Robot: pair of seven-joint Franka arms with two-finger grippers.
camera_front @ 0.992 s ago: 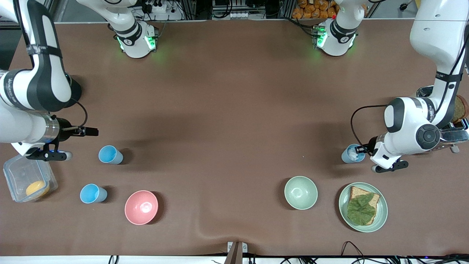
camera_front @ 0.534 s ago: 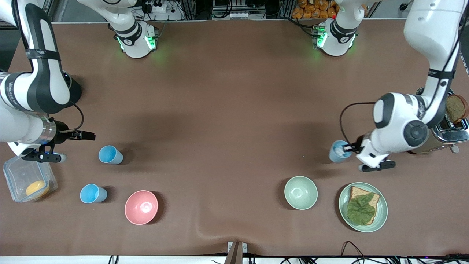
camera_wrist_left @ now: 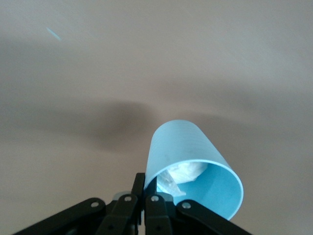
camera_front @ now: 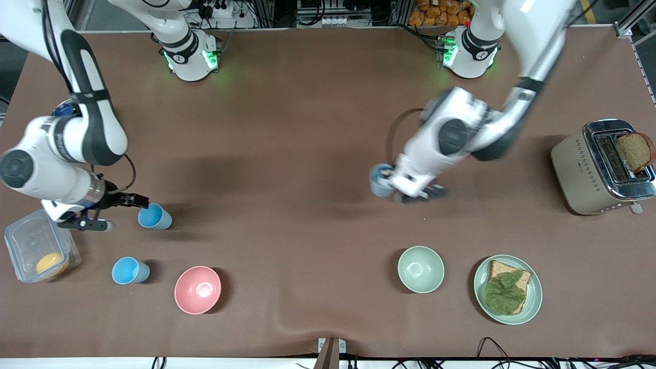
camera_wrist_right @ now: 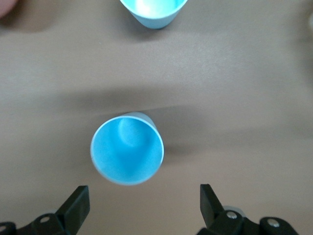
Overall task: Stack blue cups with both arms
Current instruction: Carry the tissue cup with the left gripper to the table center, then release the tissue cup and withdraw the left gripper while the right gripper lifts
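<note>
I see my left gripper (camera_wrist_left: 146, 203) clamped on a cup's (camera_wrist_left: 195, 169) rim, carried over bare table; my right gripper (camera_wrist_right: 142, 208) gapes beside another cup (camera_wrist_right: 127, 149).

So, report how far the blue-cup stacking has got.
Nothing is stacked yet. In hand: the left gripper is shut on the grey-blue cup, carried over the bare middle of the table. The right gripper is open beside one sky-blue cup, not gripping. Left: grasping that cup, nesting the cups, and the other sky-blue cup near the pink bowl.
</note>
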